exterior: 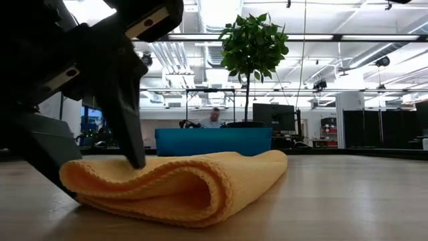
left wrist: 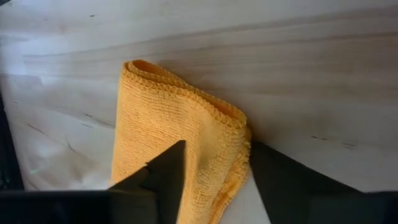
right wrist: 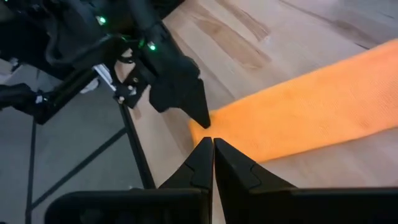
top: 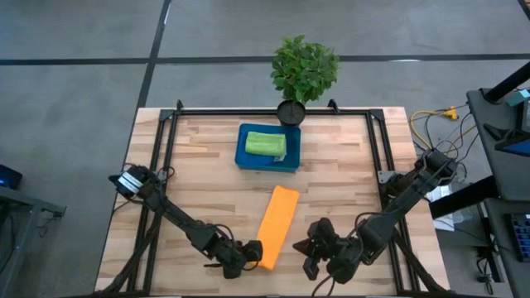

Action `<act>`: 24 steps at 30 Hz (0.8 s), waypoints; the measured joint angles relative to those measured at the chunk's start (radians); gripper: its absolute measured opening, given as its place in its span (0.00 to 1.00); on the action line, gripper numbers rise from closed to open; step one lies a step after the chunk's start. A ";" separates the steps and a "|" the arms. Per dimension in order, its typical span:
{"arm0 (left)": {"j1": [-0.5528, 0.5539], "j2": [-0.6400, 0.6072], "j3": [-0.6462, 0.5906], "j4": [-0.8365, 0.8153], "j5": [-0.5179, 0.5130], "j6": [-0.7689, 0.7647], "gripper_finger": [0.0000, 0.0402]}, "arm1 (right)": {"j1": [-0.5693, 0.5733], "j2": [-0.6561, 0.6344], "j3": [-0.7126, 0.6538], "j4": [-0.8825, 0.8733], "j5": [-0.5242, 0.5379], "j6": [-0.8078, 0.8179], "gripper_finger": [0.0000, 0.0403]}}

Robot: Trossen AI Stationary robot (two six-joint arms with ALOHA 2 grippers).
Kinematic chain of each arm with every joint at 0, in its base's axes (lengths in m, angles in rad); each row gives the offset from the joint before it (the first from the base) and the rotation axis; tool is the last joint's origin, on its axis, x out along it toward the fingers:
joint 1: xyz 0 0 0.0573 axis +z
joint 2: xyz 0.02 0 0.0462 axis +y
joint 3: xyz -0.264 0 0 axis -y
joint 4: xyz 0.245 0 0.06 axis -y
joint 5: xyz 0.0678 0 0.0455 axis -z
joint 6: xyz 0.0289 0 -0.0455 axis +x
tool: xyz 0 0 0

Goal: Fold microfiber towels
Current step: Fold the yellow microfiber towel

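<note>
Where folded, left gripper (top: 251,251) on orange towel (top: 277,223)

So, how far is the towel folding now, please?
Done: a folded lime green towel lies in the blue tray. In hand: the orange towel lies folded into a long strip on the table, and the left gripper is at its near end, one finger on top of the cloth, one at its edge. The right gripper is shut beside it, holding nothing. Left: shorter folds and stowing. No other towels are visible.
</note>
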 joint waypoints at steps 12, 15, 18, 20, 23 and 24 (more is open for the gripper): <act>-0.017 0.020 -0.006 0.025 -0.078 -0.214 0.03 | 0.002 0.047 0.012 0.063 -0.017 -0.048 0.02; -0.017 0.004 -0.006 0.046 -0.104 -0.240 0.02 | 0.000 0.116 0.014 0.206 -0.113 -0.178 0.02; -0.017 -0.010 -0.006 0.069 -0.118 -0.242 0.01 | -0.010 0.216 0.057 0.264 -0.231 -0.273 0.02; -0.017 -0.013 -0.003 0.070 -0.122 -0.259 0.01 | -0.017 0.279 0.096 0.241 -0.265 -0.309 0.02; -0.017 -0.031 -0.001 0.070 -0.128 -0.327 0.00 | -0.019 0.345 0.153 0.226 -0.264 -0.404 0.03; -0.017 -0.041 -0.002 0.071 -0.128 -0.363 0.00 | -0.019 0.360 0.168 0.229 -0.264 -0.458 0.05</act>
